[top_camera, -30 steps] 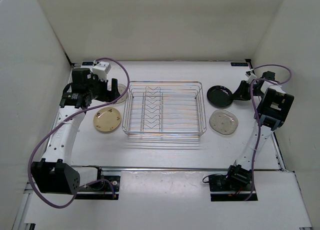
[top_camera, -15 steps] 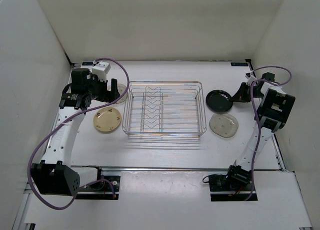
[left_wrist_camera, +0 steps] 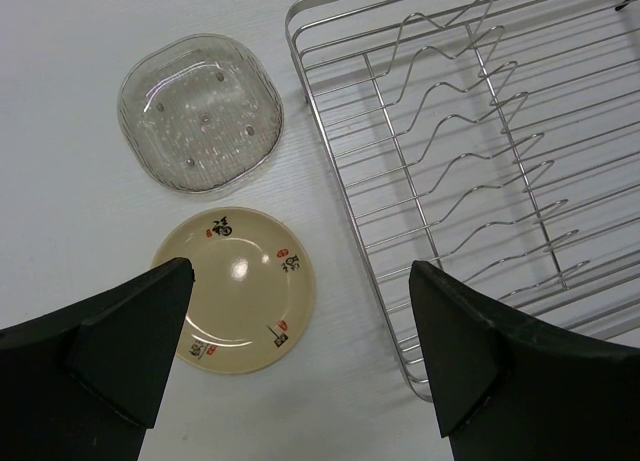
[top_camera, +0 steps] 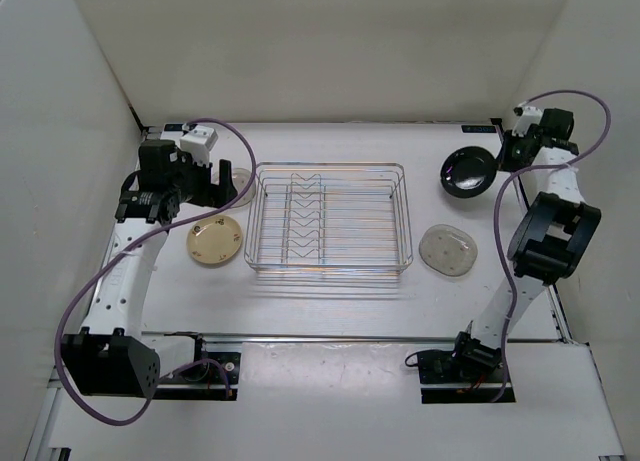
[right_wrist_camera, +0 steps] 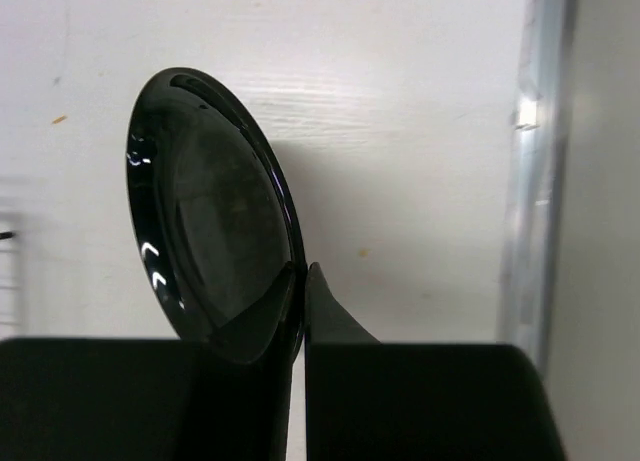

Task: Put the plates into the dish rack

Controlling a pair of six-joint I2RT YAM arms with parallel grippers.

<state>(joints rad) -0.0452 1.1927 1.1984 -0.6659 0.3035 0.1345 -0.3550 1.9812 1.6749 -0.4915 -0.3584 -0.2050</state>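
**Speaker 1:** Where is the dish rack, and where are the plates?

**Speaker 2:** The silver wire dish rack (top_camera: pixel 360 221) sits in the middle of the white worktop (top_camera: pixel 330 301), between the two arms. A row of V-shaped dividers runs down its left half. All four plates are outside it.

**Speaker 1:** What is the right arm holding?

**Speaker 2:** The right pincer (right_wrist_camera: pixel 302 286) is pressed together on the rim of the black plate (right_wrist_camera: pixel 205 241). From above, this plate is at the far right corner of the worktop, well apart from the rack. The wrist camera shows it tilted nearly on edge, with its glossy inner face turned left. Its shadow falls on the worktop behind it, and it appears to be raised off the surface.

**Speaker 1:** And the left arm?

**Speaker 2:** The left pincer (left_wrist_camera: pixel 300 311) is spread wide and grips nothing. It hangs to the left of the rack. Below it, the cream-yellow plate (left_wrist_camera: pixel 235 289), which has small red and dark marks, lies flat just beside the rack's left wall. A clear plate (left_wrist_camera: pixel 200 111) with a rounded square outline lies flat farther back. It is near the cream-yellow one but not touching it.

**Speaker 1:** Where is the fourth plate?

**Speaker 2:** The greyish translucent plate (top_camera: pixel 447 249) lies flat on the worktop to the right of the rack. It is near the rack's front right corner and apart from it.
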